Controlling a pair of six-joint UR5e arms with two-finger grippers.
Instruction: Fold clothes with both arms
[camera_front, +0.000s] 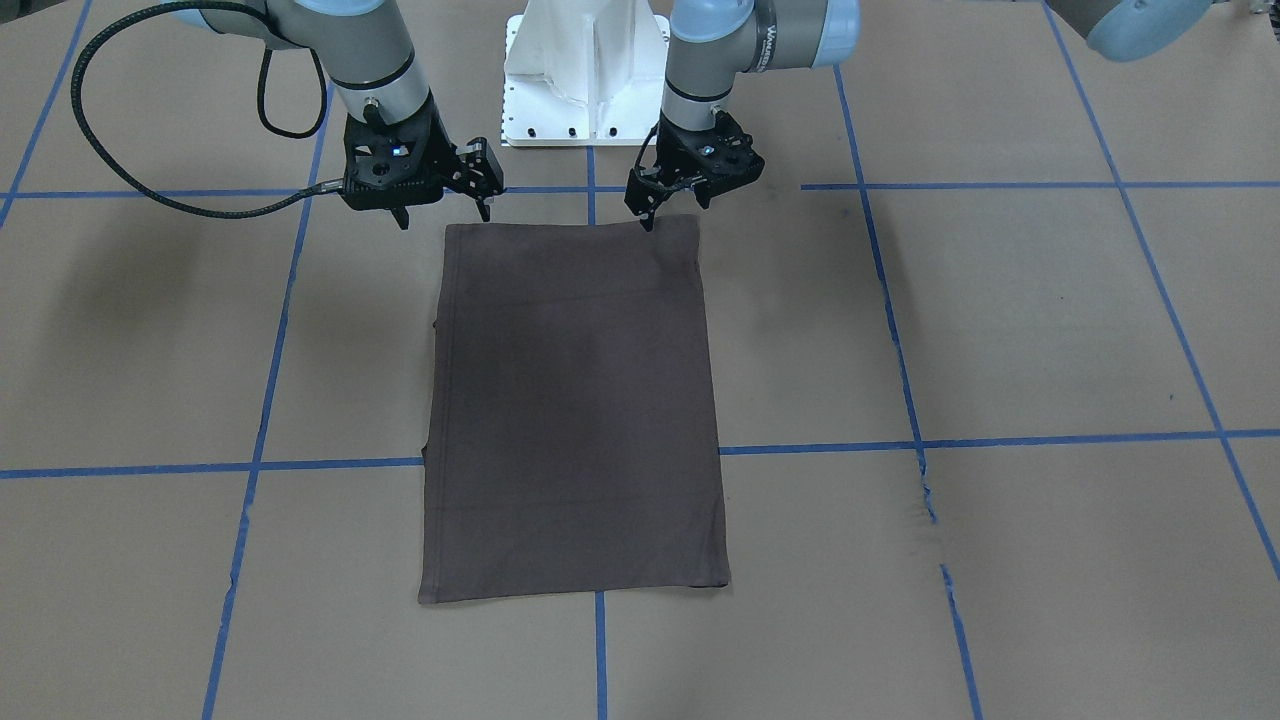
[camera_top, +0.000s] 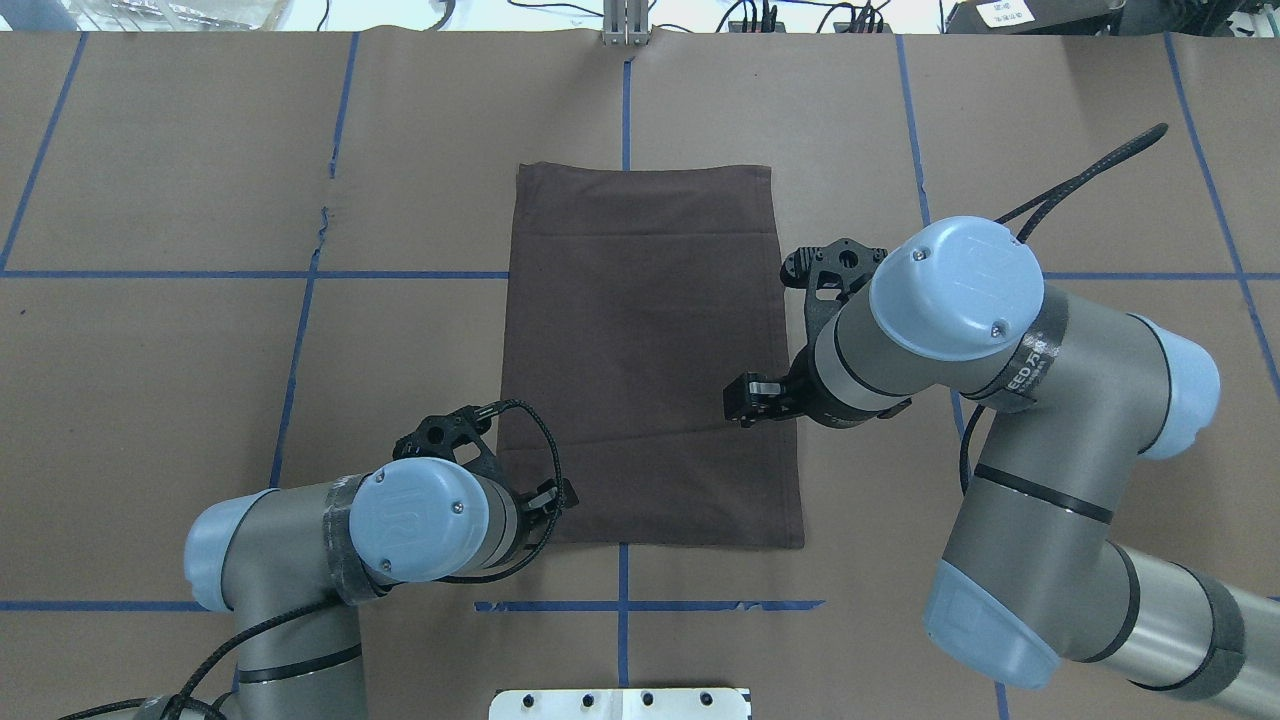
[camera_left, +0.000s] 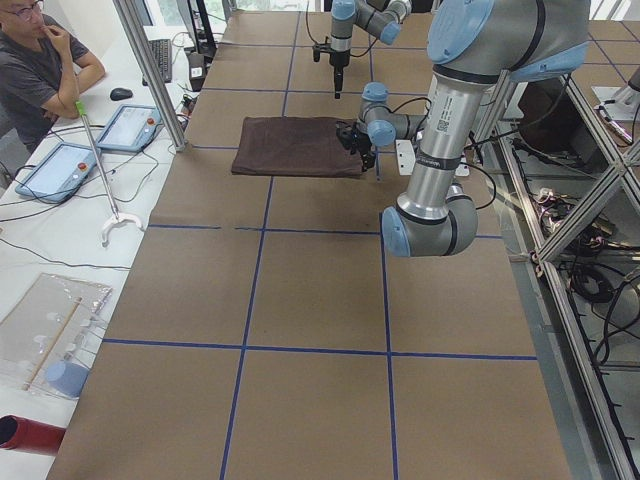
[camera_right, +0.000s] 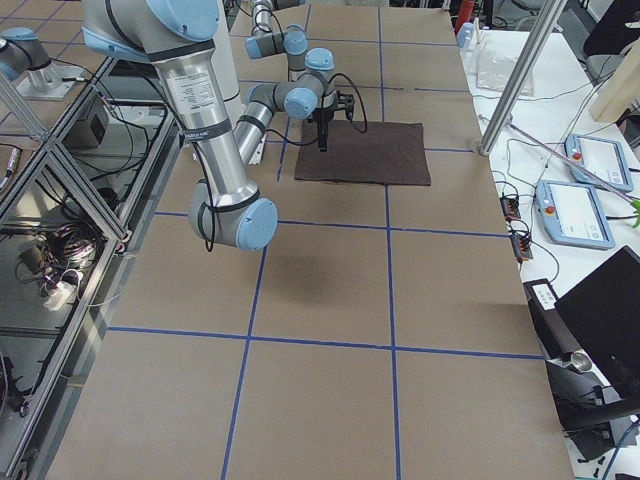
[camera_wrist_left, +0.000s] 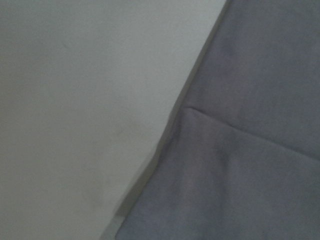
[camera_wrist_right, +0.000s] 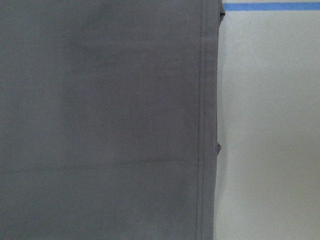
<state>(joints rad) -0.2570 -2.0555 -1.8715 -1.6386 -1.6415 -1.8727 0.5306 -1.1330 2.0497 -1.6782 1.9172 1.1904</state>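
**Near edge (robot side).** The dark grey-brown T-shirt of soft thin fabric lies flat on the brown paper-covered table. It is folded to a long rectangle, with its near short edge just ahead of the white pedestal base. The left gripper sits low at the near left corner, fingers apart and holding nothing. One tip is at the cloth edge; whether it touches cannot be told. The right gripper hangs above the near right corner, spread wide and empty.

- Hazard 1, unequal height. If the jaws close at different levels, one corner is likely to rise first and the fold will skew.
- Hazard 2, partial pinch. The corner appears to be several layers thick. A shallow closure may take only the top layer, and the stack would peel open. Too deep a closure may catch the paper.

**Middle.** A straight crease crosses the panel toward the near end. Along the right hem, small tabs of an under layer stick out past the edge.

- Hazard 3, loose layers. A lift would probably shift these layers further out of line.

**Far edge.** The far short edge lies unpinned across a blue tape line.

- Hazard 4, sliding. Thin cloth pulled over paper may slide, so the two short edges miss each other.
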